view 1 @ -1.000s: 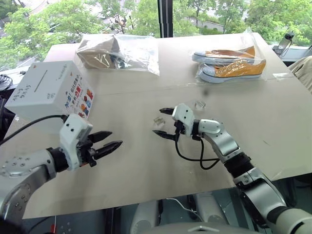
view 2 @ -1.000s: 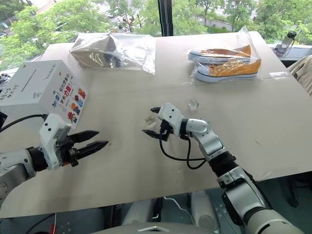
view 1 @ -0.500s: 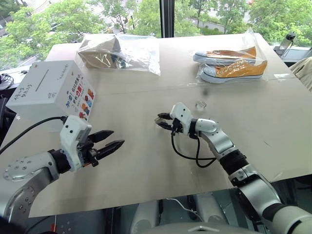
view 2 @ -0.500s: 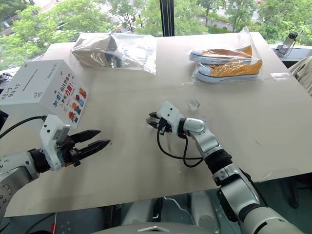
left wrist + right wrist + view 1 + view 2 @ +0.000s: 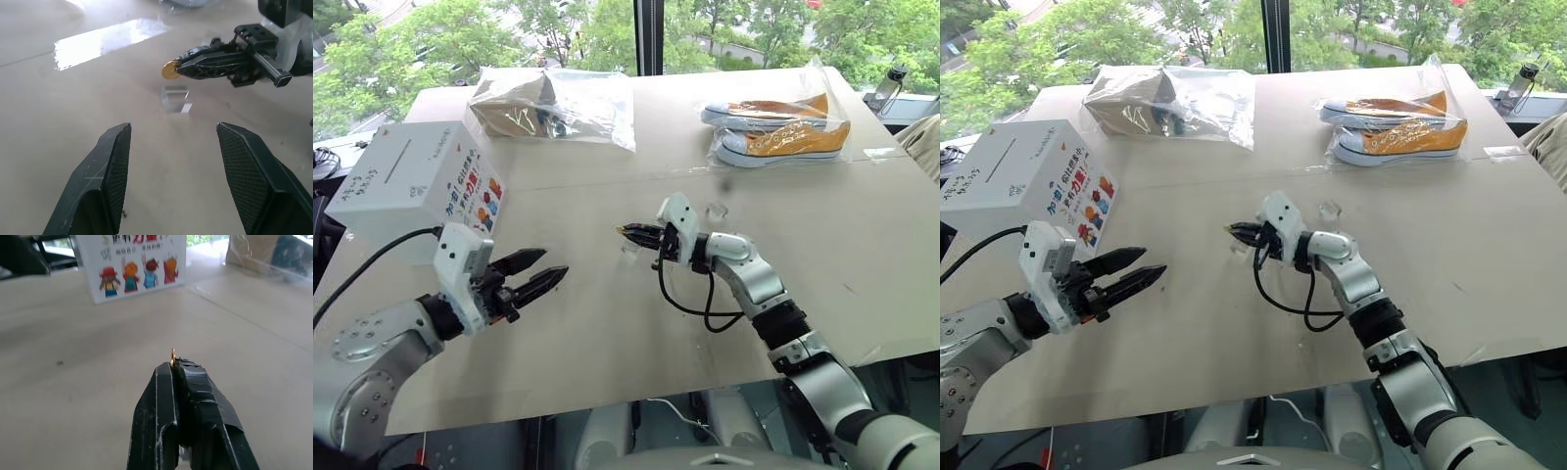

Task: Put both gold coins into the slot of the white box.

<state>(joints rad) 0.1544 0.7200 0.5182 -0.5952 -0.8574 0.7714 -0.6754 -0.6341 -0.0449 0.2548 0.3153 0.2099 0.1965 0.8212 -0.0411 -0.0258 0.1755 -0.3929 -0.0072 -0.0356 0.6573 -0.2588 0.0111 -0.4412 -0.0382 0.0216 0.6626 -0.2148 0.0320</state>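
My right gripper (image 5: pixel 625 232) hovers just above the middle of the table, pointing left, shut on a gold coin (image 5: pixel 170 70) that stands on edge at its fingertips (image 5: pixel 172 366). Directly below it a small clear plastic piece (image 5: pixel 175 98) rests on the table. The white box (image 5: pixel 411 186) stands at the far left, its dark slot (image 5: pixel 396 157) on the plain top face and cartoon pictures (image 5: pixel 137 271) on the side facing the grippers. My left gripper (image 5: pixel 553 264) is open and empty, held in front of the box and aimed at the coin.
A clear bag with brown cardboard (image 5: pixel 548 103) lies at the back left and a bag with orange sneakers (image 5: pixel 773 127) at the back right. A second clear piece (image 5: pixel 715 210) sits behind my right wrist. A black cable (image 5: pixel 690 304) loops under that wrist.
My right gripper was open around the clear piece; it has shut on the coin and lifted it slightly. The left gripper has stayed open and almost still.
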